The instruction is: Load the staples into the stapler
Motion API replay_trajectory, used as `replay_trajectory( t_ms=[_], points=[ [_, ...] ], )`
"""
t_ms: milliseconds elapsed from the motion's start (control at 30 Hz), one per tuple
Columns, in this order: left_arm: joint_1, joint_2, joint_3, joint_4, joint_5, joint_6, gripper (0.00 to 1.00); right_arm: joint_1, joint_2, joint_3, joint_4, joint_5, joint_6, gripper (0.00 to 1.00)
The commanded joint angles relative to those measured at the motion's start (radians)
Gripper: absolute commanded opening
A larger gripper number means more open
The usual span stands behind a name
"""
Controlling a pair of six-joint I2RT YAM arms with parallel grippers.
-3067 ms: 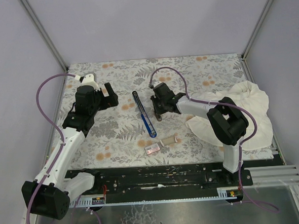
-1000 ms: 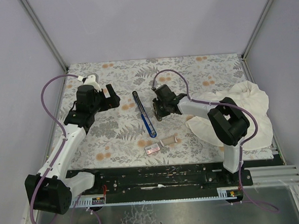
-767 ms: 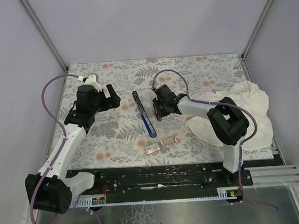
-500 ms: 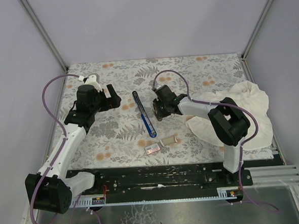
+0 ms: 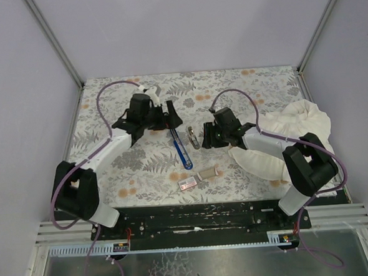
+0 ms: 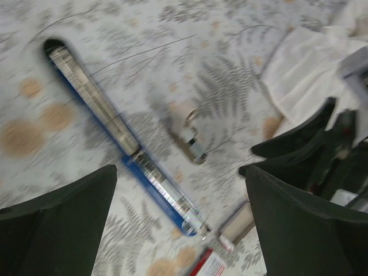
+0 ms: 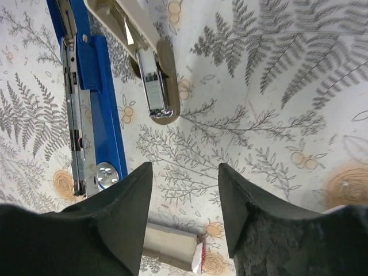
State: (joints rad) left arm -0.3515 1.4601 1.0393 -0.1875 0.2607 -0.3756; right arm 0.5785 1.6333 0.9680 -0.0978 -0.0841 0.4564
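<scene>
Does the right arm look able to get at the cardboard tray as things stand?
Probably yes: the right gripper is open just beyond the cardboard tray, and nothing lies between them.

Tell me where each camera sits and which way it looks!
Top external: high behind the arm bases, looking down on the table; both arms show.
Left wrist: on the left arm, looking down at the stapler; its open left gripper frames the bottom.
Right wrist: on the right arm, looking down; its open right gripper fills the bottom.
Shared: both wrist views show the stapler lying open.
</scene>
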Motion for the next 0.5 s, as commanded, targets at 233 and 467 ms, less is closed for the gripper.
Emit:
replay_trajectory(
  t_ms=[233,467],
  points=[
    [-0.035,0.376,0.272,0.219,0.082,-0.057,0.93,0.001,0.089,-0.053,0.254,-0.183,0.17,0.52],
    [-0.036,0.53,0.367,0.201,0.114,-0.056,0.93,0.001,0.176,0.0,0.271,-0.191,0.162,0.42]
  ],
)
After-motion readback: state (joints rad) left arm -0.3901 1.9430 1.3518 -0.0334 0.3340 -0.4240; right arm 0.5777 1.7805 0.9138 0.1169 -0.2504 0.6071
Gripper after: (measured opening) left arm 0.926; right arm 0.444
